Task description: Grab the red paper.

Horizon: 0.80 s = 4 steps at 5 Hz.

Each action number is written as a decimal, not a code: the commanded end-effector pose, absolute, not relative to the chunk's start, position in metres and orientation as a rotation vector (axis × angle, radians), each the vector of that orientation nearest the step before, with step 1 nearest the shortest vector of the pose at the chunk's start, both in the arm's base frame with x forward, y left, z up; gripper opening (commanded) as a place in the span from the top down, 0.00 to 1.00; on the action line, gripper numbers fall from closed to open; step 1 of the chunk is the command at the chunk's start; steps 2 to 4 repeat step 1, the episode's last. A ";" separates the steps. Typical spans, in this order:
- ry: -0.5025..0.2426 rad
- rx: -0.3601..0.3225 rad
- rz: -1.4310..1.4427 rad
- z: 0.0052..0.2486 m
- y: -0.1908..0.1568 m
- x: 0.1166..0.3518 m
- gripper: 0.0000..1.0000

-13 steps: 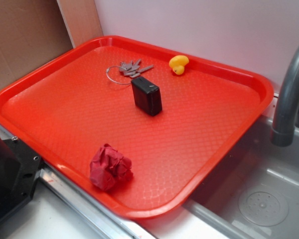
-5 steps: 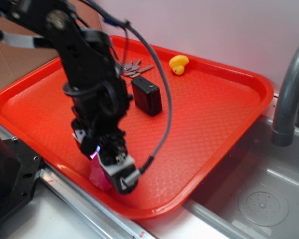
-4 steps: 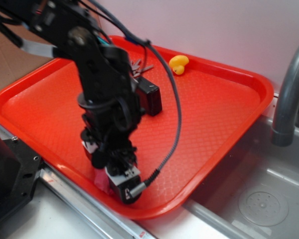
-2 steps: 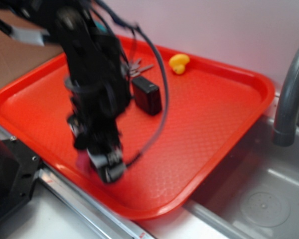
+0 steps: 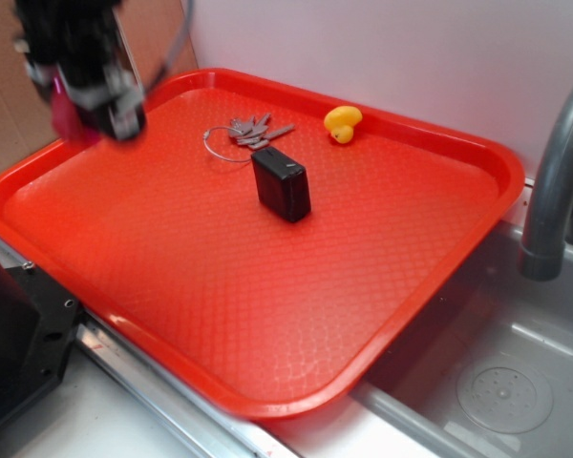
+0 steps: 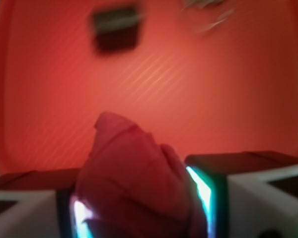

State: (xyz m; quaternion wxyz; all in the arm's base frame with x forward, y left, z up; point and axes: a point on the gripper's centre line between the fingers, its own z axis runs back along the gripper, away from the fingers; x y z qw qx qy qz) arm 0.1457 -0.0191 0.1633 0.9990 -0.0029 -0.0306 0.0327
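The red paper (image 6: 136,183), a crumpled dark crimson ball, sits squeezed between my two fingers in the wrist view. My gripper (image 6: 141,206) is shut on it. In the exterior view the gripper (image 5: 88,103) hangs high in the picture's upper left, and a bit of the red paper (image 5: 67,119) shows magenta at its left side. The paper is lifted off the orange-red tray (image 5: 382,286).
A black box (image 5: 281,184) stands near the tray's middle, with a bunch of grey keys (image 5: 248,132) and a yellow rubber duck (image 5: 343,122) behind it. A grey faucet (image 5: 554,181) and a sink (image 5: 497,382) lie to the right. Brown cardboard stands at the left.
The arm has risen from the tray's front edge, carrying the red paper. The paper's former spot on the tray is bare.
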 end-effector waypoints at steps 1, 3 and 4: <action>-0.138 0.010 0.115 0.219 0.030 0.166 1.00; -0.138 0.010 0.115 0.219 0.030 0.166 1.00; -0.138 0.010 0.115 0.219 0.030 0.166 1.00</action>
